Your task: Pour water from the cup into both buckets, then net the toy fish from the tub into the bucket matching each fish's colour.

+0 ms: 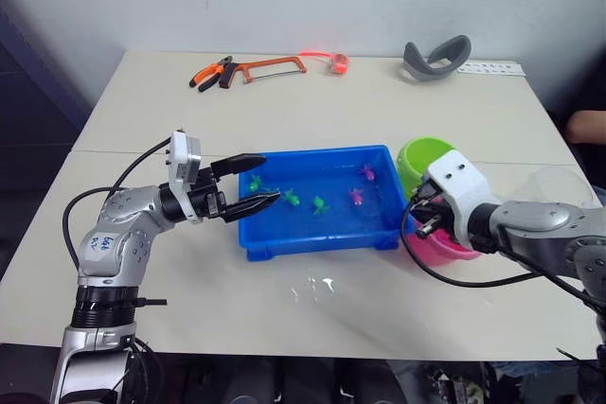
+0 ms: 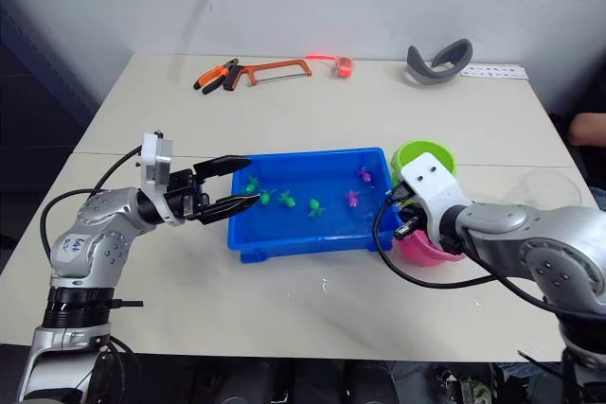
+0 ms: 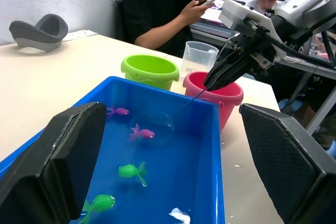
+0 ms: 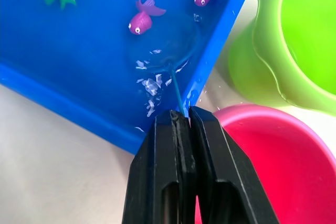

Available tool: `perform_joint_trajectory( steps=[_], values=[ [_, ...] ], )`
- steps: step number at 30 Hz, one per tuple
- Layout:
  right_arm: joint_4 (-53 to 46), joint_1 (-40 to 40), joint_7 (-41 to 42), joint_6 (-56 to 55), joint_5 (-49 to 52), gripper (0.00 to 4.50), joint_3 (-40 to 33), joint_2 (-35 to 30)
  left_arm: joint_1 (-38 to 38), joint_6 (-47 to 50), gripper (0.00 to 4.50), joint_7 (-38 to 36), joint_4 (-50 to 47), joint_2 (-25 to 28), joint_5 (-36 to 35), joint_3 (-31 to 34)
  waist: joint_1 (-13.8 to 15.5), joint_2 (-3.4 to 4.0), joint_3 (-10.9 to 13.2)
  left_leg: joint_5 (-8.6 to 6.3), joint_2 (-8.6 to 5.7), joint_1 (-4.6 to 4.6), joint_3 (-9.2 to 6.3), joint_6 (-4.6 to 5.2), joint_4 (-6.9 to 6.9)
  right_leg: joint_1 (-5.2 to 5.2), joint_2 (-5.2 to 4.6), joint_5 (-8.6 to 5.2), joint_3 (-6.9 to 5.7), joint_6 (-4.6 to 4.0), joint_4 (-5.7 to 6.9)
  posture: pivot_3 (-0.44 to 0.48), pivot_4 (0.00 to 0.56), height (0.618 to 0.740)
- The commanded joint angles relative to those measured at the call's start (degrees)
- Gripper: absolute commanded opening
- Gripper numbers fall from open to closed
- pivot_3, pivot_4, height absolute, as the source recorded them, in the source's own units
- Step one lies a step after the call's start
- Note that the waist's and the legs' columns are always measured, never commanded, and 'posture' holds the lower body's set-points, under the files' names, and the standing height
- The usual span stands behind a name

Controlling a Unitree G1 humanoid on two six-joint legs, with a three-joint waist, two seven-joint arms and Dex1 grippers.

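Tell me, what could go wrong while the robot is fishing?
The right gripper pinches the net by its thin handle only, so the net might twist or slip. Its hoop sits in the tub near two pink fish, close to the wall, so lifting could splash or drop a fish outside the pink bucket.

Open water ahead of the left fingers, buckets crowding the right

The left gripper (image 1: 248,184) gapes at the tub (image 1: 284,238) rim, with scattered toy fish (image 3: 132,171) beyond its fingertips. Beside the right gripper's (image 4: 182,120) pinched fingers stand the pink bucket (image 4: 273,150) and green bucket (image 4: 283,51), the tub wall ahead.
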Motion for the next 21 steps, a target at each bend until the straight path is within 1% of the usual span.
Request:
perform_joint_trajectory(
  steps=[1,8,13,17,21],
  values=[
    [-0.3,-0.9,-0.9,1.7,-3.7,0.0,-2.1,1.6,-0.3,-0.5,4.42,-0.3,-1.2,0.4,-1.1,0.6,0.0,0.0,0.0,0.0,0.0,0.0,0.01,0.0,0.0,0.0,0.0,0.0,0.0,0.0,0.0,0.0,0.15,0.74],
    [-0.3,-1.6,-1.1,3.3,-9.4,0.0,-3.7,6.5,0.4,-0.3,4.42,-0.8,-1.8,1.1,-1.5,1.1,0.0,0.0,0.0,0.0,0.0,-0.03,0.0,0.0,0.0,-0.04,0.02,0.0,0.0,0.0,0.0,0.0,0.15,0.74],
    [-1.1,-1.5,-1.3,4.7,-12.8,0.0,-5.8,10.7,0.3,-0.2,4.42,-2.7,-2.1,2.4,-1.8,1.0,0.0,0.0,0.0,0.0,-0.01,-0.08,0.01,0.0,0.0,-0.08,0.03,0.0,0.0,0.0,0.02,0.0,0.15,0.74],
    [-2.2,-1.1,-0.8,6.4,-15.0,0.0,-7.6,13.7,0.1,-0.4,4.42,-4.3,-1.9,4.0,-2.0,1.3,0.0,0.01,0.0,0.01,-0.01,-0.25,0.02,-0.01,0.0,-0.29,0.07,0.0,0.01,0.0,0.06,0.0,0.15,0.74],
    [-2.6,-1.1,0.1,7.6,-16.6,0.0,-7.6,15.4,0.1,-0.5,4.42,-5.6,-1.4,5.0,-2.2,1.4,0.0,0.0,0.0,0.06,-0.05,-0.44,0.08,0.01,0.0,-0.54,0.22,0.0,0.06,0.0,0.19,0.0,0.15,0.74]
  ],
)
